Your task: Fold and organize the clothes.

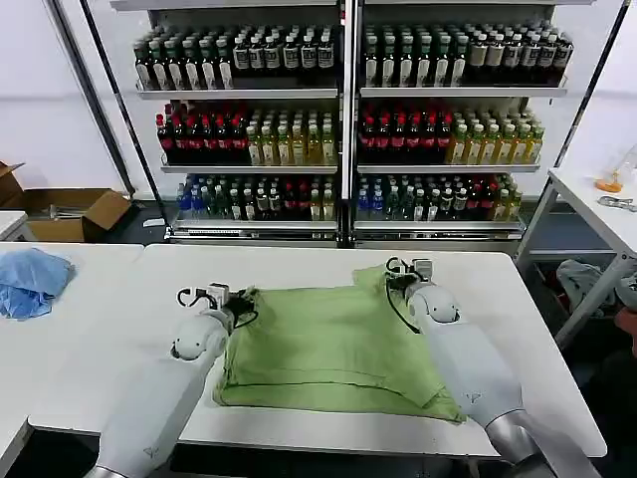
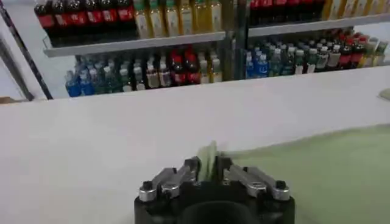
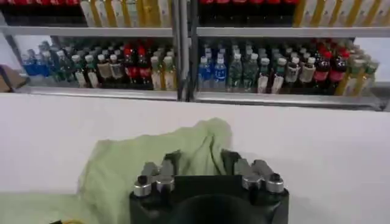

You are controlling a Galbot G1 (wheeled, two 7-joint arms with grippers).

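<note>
The light green polo shirt [image 1: 333,349] is spread flat on the white surface [image 1: 119,329], folded into a rough rectangle between the two arms. The left gripper [image 1: 236,297] is set at the shirt's far left corner; in the left wrist view its jaws are seen pressed together on a thin upright pinch of the green fabric [image 2: 208,159], with the rest of the cloth trailing off to one side of the jaws. The right gripper [image 1: 403,269] is placed at the shirt's far right corner, where a bunched fold of fabric [image 3: 201,143] is gathered between its jaws; the jaws are closed onto that fold, and the cloth is raised slightly above the surface there. The near edge of the shirt lies well behind both sets of jaws, toward the robot's body. A light blue cloth [image 1: 30,281] is seen on a neighbouring surface, well apart from the left jaws. Shelves of bottles [image 1: 343,129] stand beyond both grippers.
</note>
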